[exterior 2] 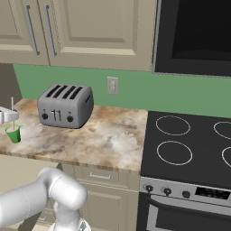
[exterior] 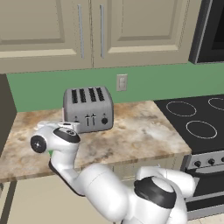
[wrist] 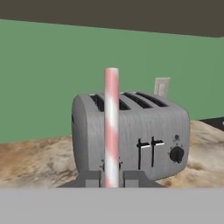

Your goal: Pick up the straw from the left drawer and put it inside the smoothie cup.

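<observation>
Left base view: the white arm bends low in front of a marbled bench [exterior: 144, 131], with a grey four-slot toaster [exterior: 88, 108] behind it.

Right base view: the hand [exterior 2: 4, 116] at the left edge holds the straw [exterior 2: 12, 104] upright, just above the green smoothie cup [exterior 2: 13, 133] standing on the bench.

Hand view: the fingers [wrist: 94, 179] are clamped on the pink-and-white straw [wrist: 111, 127], which stands upright before the toaster [wrist: 131, 133].
</observation>
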Tool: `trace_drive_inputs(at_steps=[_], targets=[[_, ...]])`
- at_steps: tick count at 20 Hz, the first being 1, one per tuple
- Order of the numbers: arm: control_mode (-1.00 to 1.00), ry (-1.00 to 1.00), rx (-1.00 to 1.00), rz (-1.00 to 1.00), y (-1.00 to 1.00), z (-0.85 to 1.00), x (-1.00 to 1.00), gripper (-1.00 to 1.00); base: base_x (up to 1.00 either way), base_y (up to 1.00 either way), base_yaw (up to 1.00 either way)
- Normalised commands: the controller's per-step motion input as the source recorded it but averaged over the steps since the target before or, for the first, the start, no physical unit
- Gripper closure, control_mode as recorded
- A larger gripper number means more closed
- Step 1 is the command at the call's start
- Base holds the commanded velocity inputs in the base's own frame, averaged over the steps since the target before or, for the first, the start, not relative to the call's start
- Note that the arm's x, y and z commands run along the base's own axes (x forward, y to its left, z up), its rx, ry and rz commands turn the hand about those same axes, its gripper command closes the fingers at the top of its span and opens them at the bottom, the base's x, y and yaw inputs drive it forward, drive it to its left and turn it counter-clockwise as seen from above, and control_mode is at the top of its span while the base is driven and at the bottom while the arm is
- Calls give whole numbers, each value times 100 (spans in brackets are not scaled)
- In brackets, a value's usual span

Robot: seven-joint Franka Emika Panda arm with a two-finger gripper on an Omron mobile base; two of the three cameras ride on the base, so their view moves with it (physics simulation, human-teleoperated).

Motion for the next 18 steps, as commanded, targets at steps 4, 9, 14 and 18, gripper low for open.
trace_drive_inputs(at_steps=[4,9,14,18], targets=[[-100,-2,0,0,10,0,0,100,0,0,0],[-100,-2,0,0,10,0,1,100,0,0,0],[-100,-1,0,0,12,-7,0,100,0,0,0],[-100,0,0,0,12,-13,2,100,0,0,0]])
